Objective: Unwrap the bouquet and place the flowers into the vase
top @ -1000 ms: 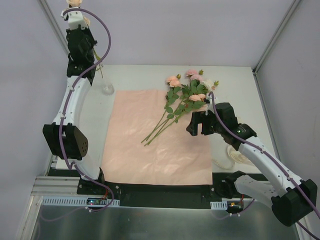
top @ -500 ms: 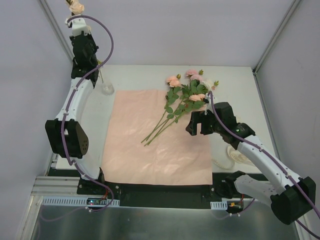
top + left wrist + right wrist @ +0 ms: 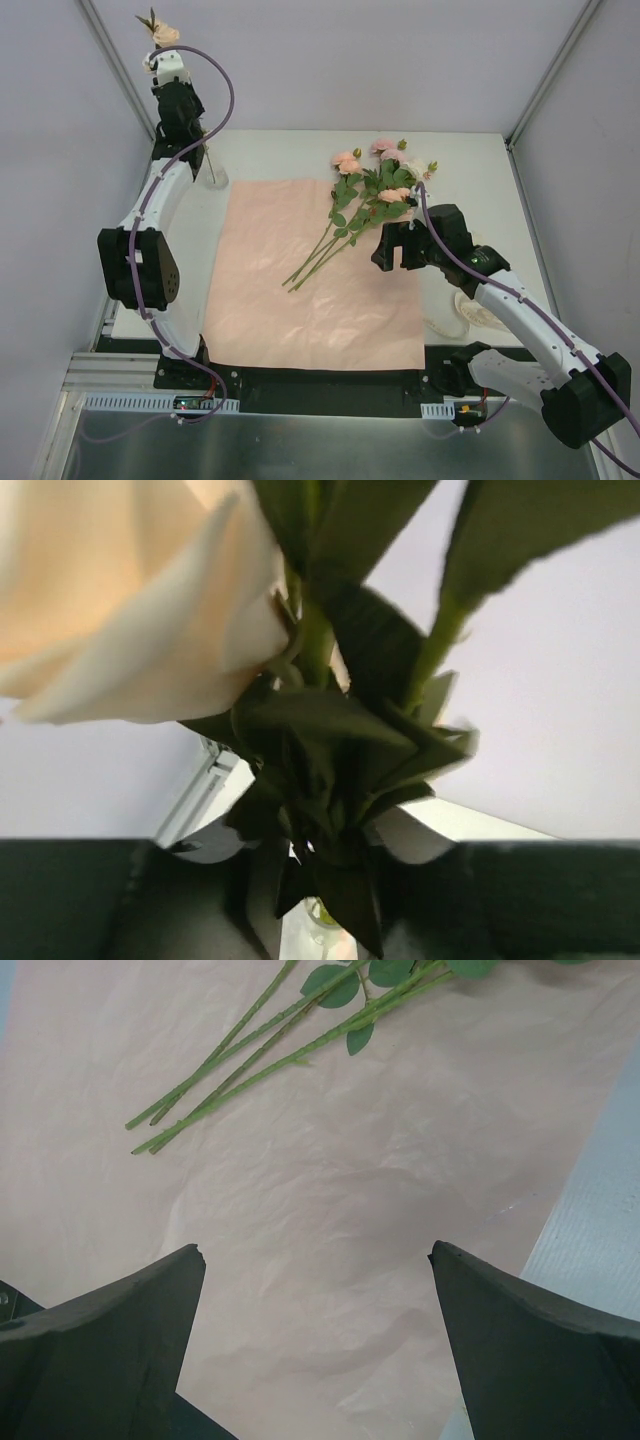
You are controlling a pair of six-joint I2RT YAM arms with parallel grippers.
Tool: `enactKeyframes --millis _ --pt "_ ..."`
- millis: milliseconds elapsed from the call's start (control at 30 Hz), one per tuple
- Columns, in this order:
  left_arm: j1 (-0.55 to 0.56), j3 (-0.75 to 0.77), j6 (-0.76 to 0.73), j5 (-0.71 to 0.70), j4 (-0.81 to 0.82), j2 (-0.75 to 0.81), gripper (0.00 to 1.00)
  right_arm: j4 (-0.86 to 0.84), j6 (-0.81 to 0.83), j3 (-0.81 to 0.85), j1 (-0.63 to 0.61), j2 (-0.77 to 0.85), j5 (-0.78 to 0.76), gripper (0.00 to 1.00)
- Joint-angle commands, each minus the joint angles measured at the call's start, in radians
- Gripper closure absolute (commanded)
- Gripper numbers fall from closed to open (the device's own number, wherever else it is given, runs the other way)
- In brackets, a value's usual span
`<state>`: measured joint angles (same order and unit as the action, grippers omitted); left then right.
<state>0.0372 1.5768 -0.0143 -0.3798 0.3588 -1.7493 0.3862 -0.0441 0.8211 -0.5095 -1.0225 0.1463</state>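
My left gripper [image 3: 172, 72] is raised high at the back left, its fingers close on either side of the stem of a cream rose [image 3: 164, 33]. That stem runs down to the small clear vase [image 3: 214, 178]. In the left wrist view the bloom [image 3: 130, 600] and dark leaves [image 3: 330, 770] hide where fingers meet stem, and the vase mouth [image 3: 322, 916] shows straight below. The other flowers [image 3: 375, 185] lie on the unfolded pink paper [image 3: 300, 290]. My right gripper [image 3: 400, 250] hovers open over the paper [image 3: 330, 1190], well to the right of the stem ends [image 3: 250, 1055].
A coil of cream ribbon [image 3: 470, 312] lies on the table right of the paper, beside the right arm. Cage posts and grey walls enclose the white table [image 3: 470, 170]. The vase stands near the table's left edge.
The left arm has carried the cream rose rightward and lower, bringing the stem's foot over the vase. The right arm has hardly moved.
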Motion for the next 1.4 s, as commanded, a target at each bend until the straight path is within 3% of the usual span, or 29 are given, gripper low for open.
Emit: enactKeyframes --millis 0,67,100,167,333,700,800,933,1033,1200,1367 --pt "-0.010 -0.027 0.013 -0.027 0.039 0.034 0.59 -0.029 -0.014 0.044 0.005 -0.001 0.016 0.00" --pt "-0.010 -0.041 0.013 -0.021 0.011 0.056 0.48 -0.026 -0.017 0.044 0.005 -0.002 0.018 0.00" --pt "-0.010 -0.047 0.045 -0.016 -0.018 0.088 0.34 -0.026 -0.019 0.046 0.005 -0.004 0.019 0.00" --pt "-0.010 -0.072 0.077 0.004 -0.056 0.126 0.21 -0.027 -0.025 0.047 0.005 -0.007 0.029 0.00" --pt "-0.010 -0.061 0.131 0.047 -0.246 0.227 0.01 -0.026 -0.036 0.046 0.006 -0.010 0.041 0.00" --pt "-0.010 -0.095 0.255 0.169 -0.570 0.444 0.01 -0.006 -0.049 0.056 0.005 -0.040 0.047 0.00" --pt "-0.010 -0.181 0.286 0.342 -0.581 0.534 0.07 0.008 -0.072 0.072 0.006 -0.068 0.030 0.00" --pt "-0.005 -0.331 0.296 0.797 -0.566 0.583 0.19 0.036 -0.167 0.085 0.044 -0.128 -0.024 0.00" --pt "0.058 -0.400 0.275 0.944 -0.566 0.567 0.24 0.005 -0.266 0.070 0.129 -0.191 0.065 0.05" --pt "0.297 -0.465 0.258 0.894 -0.561 0.499 0.29 -0.174 -0.427 0.053 0.239 -0.358 0.226 0.21" --pt "0.414 -0.445 0.277 0.874 -0.554 0.418 0.35 -0.257 -0.474 0.118 0.241 -0.494 0.265 0.28"
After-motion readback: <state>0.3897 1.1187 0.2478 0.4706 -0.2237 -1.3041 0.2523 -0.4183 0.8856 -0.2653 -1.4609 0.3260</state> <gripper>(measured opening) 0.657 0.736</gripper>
